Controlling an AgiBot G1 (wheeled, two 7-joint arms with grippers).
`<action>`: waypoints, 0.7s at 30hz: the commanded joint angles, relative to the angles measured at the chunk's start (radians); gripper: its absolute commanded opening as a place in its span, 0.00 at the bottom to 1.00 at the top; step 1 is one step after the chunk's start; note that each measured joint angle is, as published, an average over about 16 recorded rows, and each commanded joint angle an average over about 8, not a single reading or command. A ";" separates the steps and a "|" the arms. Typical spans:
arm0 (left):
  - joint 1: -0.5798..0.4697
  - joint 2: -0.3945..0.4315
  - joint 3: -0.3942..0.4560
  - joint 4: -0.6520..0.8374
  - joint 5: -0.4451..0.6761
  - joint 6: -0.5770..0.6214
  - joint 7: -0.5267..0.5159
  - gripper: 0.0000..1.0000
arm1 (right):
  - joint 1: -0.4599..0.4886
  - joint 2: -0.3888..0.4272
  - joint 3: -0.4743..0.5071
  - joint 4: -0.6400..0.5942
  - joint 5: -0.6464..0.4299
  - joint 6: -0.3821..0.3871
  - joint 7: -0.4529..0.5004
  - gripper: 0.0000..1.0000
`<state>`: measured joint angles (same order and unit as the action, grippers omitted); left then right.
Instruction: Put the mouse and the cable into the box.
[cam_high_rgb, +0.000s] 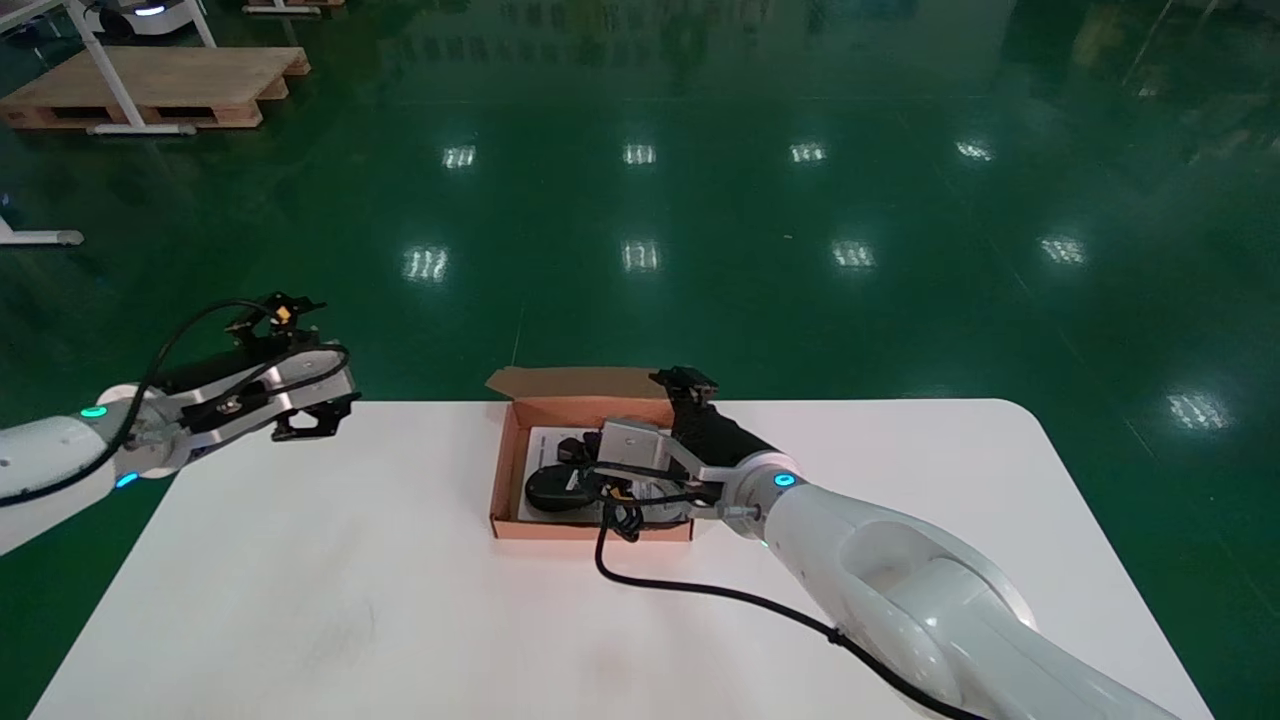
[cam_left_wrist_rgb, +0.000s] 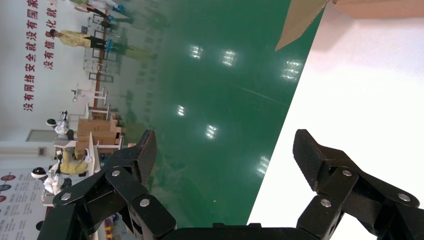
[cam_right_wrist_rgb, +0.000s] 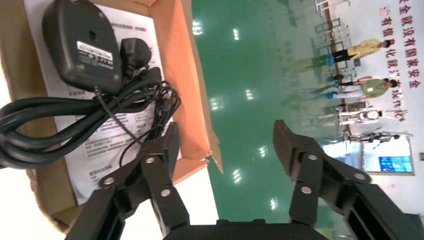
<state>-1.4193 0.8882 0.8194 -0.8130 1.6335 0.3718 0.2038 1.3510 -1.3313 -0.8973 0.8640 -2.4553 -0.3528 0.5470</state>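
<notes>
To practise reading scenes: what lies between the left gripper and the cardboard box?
Only bare white table. The head view shows the left gripper open at the table's left edge, well apart from the box.

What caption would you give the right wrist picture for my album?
Open right gripper over the cardboard box, mouse underside-up on a leaflet, cable bunched beside it.

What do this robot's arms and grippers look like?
Left arm and right arm: glossy white shells, cyan light rings, silver wrists, loose black wiring. Left gripper and right gripper: black linkage fingers, silver rivets, ribbed pads.
</notes>
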 joint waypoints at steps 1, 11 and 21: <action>0.000 0.000 0.000 0.000 0.000 0.000 0.000 1.00 | -0.004 0.009 0.008 0.006 0.023 -0.015 -0.005 1.00; 0.012 -0.010 -0.019 -0.017 -0.033 0.041 -0.014 1.00 | -0.052 0.136 0.117 0.079 0.326 -0.216 -0.068 1.00; 0.068 -0.055 -0.107 -0.093 -0.179 0.223 -0.078 1.00 | -0.101 0.263 0.226 0.154 0.630 -0.417 -0.131 1.00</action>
<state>-1.3510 0.8333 0.7126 -0.9059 1.4547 0.5944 0.1263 1.2501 -1.0686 -0.6717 1.0175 -1.8260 -0.7698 0.4157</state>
